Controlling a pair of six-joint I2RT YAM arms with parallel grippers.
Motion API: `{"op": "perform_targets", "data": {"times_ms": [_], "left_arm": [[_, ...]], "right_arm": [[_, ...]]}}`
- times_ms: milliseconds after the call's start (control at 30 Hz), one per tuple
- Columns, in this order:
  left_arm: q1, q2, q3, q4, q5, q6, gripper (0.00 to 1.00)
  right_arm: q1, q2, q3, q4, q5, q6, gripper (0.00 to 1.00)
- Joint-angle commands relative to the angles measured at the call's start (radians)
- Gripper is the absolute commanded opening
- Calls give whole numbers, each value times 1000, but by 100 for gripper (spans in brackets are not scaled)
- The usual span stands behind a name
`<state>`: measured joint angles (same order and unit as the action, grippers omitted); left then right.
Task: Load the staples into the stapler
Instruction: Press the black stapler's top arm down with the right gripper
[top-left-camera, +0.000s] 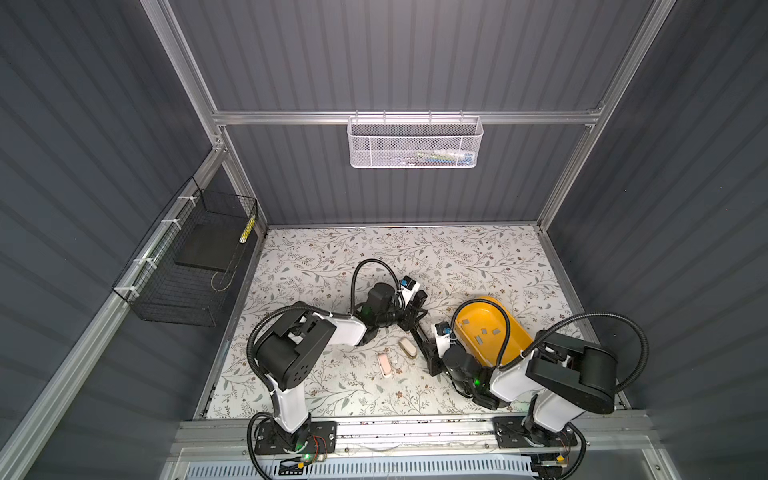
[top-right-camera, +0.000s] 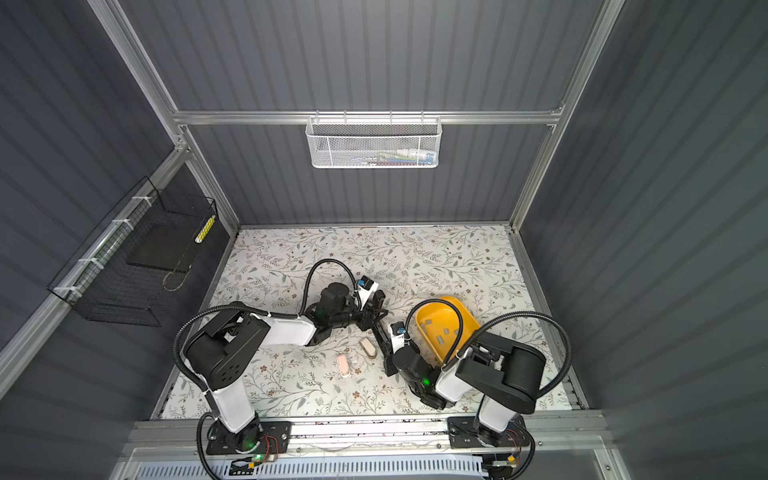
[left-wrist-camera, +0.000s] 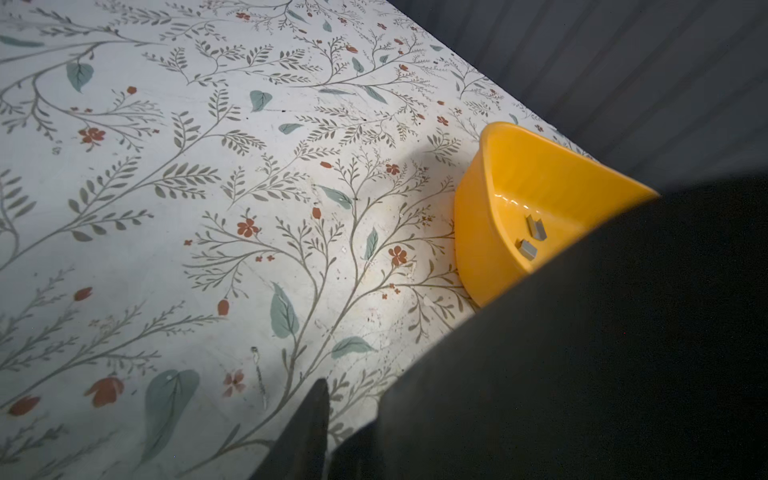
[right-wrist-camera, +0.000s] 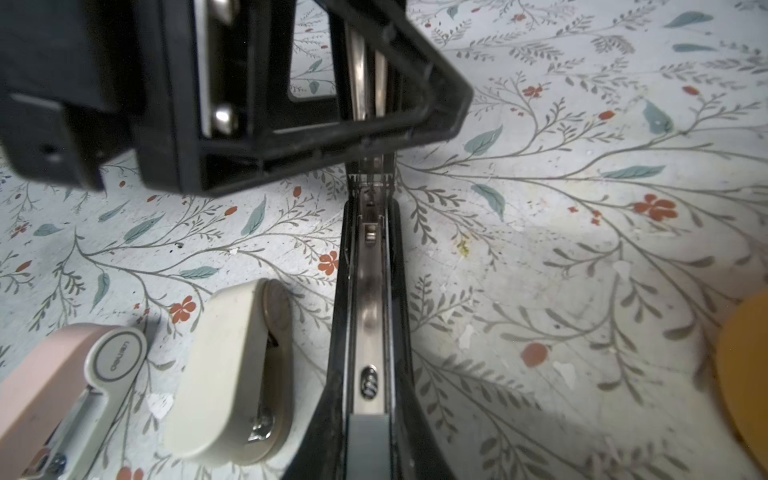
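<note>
A black stapler (top-left-camera: 419, 334) (top-right-camera: 380, 334) lies opened mid-table, its metal channel (right-wrist-camera: 370, 291) bare. My right gripper (top-left-camera: 430, 354) (right-wrist-camera: 369, 457) is shut on its near end, where a grey strip (right-wrist-camera: 368, 440) that looks like staples lies in the channel. At the far end my left gripper (top-left-camera: 417, 311) (top-right-camera: 376, 309) (right-wrist-camera: 365, 124) is closed round the raised lid. In the left wrist view one finger (left-wrist-camera: 309, 432) shows beside a dark blurred mass. Loose staples (top-left-camera: 484, 331) (top-right-camera: 446, 331) (left-wrist-camera: 536, 228) lie in a yellow bowl (top-left-camera: 482, 301) (left-wrist-camera: 478, 232) right of the stapler.
A small cream stapler (top-left-camera: 407, 347) (right-wrist-camera: 232, 374) and a small pink one (top-left-camera: 385, 365) (right-wrist-camera: 50, 395) lie just left of the black stapler. A white mesh basket (top-left-camera: 415, 143) hangs on the back wall. On the left wall hangs a black wire basket (top-left-camera: 187, 266).
</note>
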<state>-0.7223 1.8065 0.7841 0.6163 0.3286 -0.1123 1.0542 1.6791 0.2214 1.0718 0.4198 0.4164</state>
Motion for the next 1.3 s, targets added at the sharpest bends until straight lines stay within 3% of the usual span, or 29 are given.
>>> {"op": "perform_targets", "data": {"times_ms": [0,167,267,400,467,533,700,900,1000,1100,1267], "left_arm": [[-21,-37,-45,5,-17,96,45],[-30,-44,-94,29,-20,116,52],[-49,-50,-128,58,-32,145,75],[-57,-57,-187,136,-35,163,92],[-57,-67,-201,153,-29,169,95],[-57,-81,-213,161,-18,177,99],[-56,-114,-235,174,-11,190,100],[-57,-129,-209,151,-19,170,100],[-57,-136,-185,142,-38,153,100],[-56,-141,-154,123,-63,122,100],[-55,-157,-143,142,-88,53,95]], "right_arm": [[3,86,-26,230,38,-50,12],[9,189,-55,395,59,-46,13],[18,202,-57,407,76,-61,14],[19,190,-68,406,88,-71,24],[19,191,-72,408,95,-69,28],[20,188,-77,408,99,-67,38],[18,168,-92,408,108,-59,42],[19,82,-144,400,129,-43,63],[19,-6,-170,353,127,-36,63],[21,-144,-173,217,116,-22,63],[21,-444,-90,-237,133,12,59]]}}
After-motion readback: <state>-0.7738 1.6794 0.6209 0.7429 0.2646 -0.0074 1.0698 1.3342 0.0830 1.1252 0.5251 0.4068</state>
